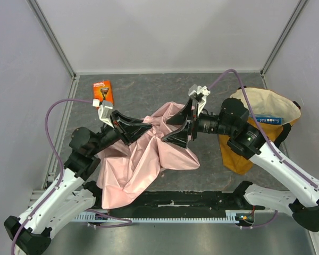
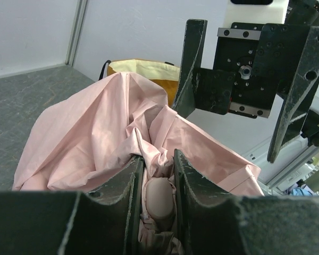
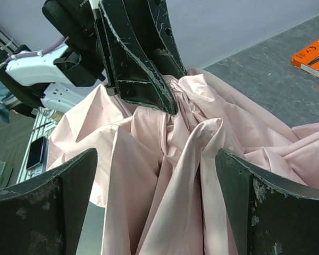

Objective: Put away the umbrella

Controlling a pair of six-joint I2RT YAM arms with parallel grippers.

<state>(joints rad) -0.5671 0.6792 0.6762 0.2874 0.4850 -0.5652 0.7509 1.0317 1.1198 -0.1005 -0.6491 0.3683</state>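
Orange package point(image 1: 102, 91), far left corner of the worktop: printed lettering, too small to read; no sharper in the right wrist view.
Blue box point(image 1: 269, 120), in the tote bag point(image 1: 236, 156) at the right edge: pale marks, illegible.
Readable text: none.

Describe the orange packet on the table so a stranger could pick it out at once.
Start at the dark grey table and go to its far left corner, beyond the left arm. There lies the orange packet, small and flat. Unlike the crumpled pink umbrella and the mustard tote bag, it is rectangular and printed.
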